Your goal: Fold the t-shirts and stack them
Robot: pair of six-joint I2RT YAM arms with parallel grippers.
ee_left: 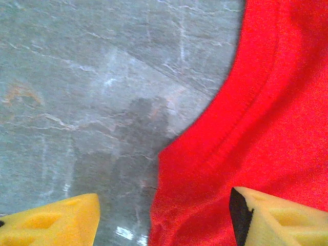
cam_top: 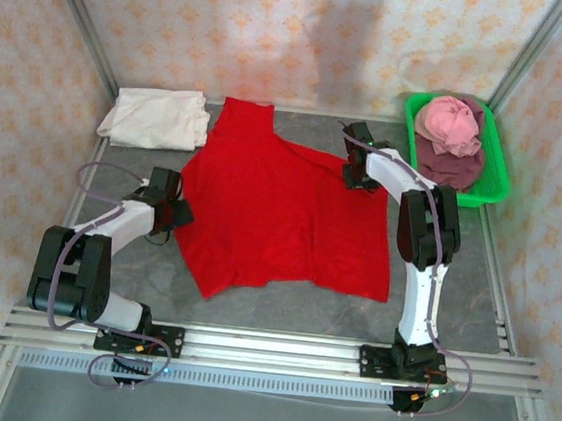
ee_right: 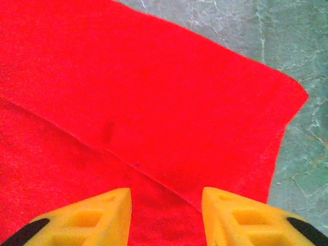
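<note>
A bright red t-shirt (cam_top: pixel 281 211) lies spread on the grey table, with a flap folded across its far right part. My left gripper (cam_top: pixel 175 210) is at the shirt's left edge. In the left wrist view it (ee_left: pixel 164 220) is open, with the red hem (ee_left: pixel 266 102) running between the fingers: one finger over bare table, the other over cloth. My right gripper (cam_top: pixel 356 163) hovers over the folded flap at the far right. In its wrist view it (ee_right: pixel 166 215) is open above the flap's edge (ee_right: pixel 154 87), holding nothing. A folded cream-white t-shirt (cam_top: pixel 155 117) lies at the back left.
A green tray (cam_top: pixel 495 183) stands at the back right, holding a crumpled pink t-shirt (cam_top: pixel 449 123) on top of a dull maroon one (cam_top: pixel 451 168). Patterned walls close in the table at the back and both sides. Bare grey table (cam_top: pixel 455 279) shows right of the red shirt.
</note>
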